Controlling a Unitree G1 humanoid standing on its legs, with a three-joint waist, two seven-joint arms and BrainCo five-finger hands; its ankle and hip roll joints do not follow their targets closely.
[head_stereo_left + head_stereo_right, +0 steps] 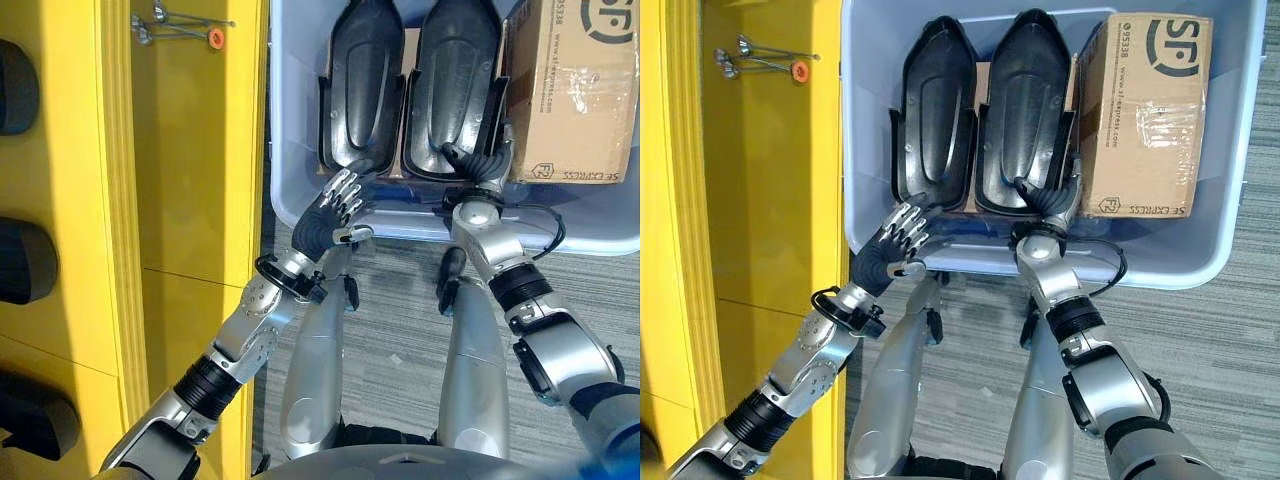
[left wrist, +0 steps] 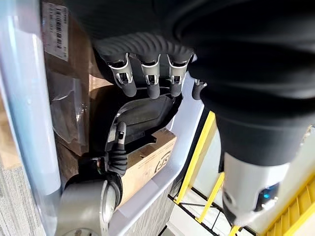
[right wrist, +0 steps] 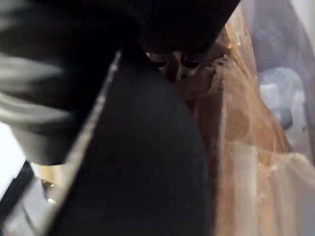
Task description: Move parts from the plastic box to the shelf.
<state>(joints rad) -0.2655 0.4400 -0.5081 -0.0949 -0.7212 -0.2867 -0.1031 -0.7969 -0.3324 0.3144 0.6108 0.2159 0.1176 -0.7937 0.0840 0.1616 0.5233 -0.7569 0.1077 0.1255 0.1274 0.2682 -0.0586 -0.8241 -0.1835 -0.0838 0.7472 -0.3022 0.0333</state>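
Observation:
Two black moulded parts stand side by side in the pale blue plastic box (image 1: 287,120). My left hand (image 1: 338,200) hovers open at the box's near rim, its fingers just short of the lower end of the left part (image 1: 365,80). My right hand (image 1: 482,160) is open around the lower end of the right part (image 1: 455,70), thumb lying across its inner face and fingers round its edge beside the cardboard box (image 1: 575,90). The right wrist view has that black part (image 3: 142,162) close up against the cardboard (image 3: 241,123). In the left wrist view, the right hand (image 2: 117,147) sits past my straight fingers (image 2: 150,78).
The yellow shelf (image 1: 190,180) runs along the left, close beside the box. Black parts (image 1: 25,262) lie in its far-left bays. Metal hooks with an orange disc (image 1: 215,38) stick out near its top. Grey carpet (image 1: 400,350) lies below the box.

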